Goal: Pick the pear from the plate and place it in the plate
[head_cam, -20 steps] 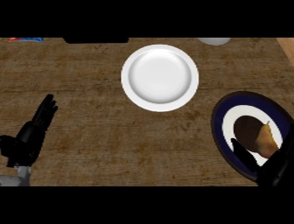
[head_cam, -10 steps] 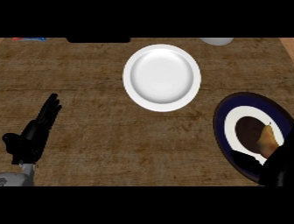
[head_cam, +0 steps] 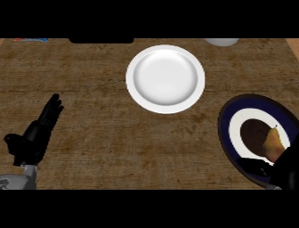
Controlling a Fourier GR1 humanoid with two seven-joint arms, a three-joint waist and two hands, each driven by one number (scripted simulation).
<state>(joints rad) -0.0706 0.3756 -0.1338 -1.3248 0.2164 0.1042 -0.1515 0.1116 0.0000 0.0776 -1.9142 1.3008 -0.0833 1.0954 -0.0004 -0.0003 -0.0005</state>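
The pear point(head_cam: 268, 141) lies on the dark-rimmed plate point(head_cam: 234, 116), partly hidden by the right hand point(head_cam: 298, 164) — its fingers cannot be made out. The white plate point(head_cam: 165, 79) sits apart; the left hand point(head_cam: 37, 133) rests with fingers straight.

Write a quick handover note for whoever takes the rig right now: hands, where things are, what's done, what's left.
Left hand: open, resting at the lower left, holding nothing.
Right hand: at the lower right, over the near edge of the blue plate, beside the pear; grip state unclear.
Pear lies on the blue plate.
White plate sits top centre, nothing on it.
Done: right hand has reached the pear.
Left: grasp the pear, lift it, carry it to the white plate, release.
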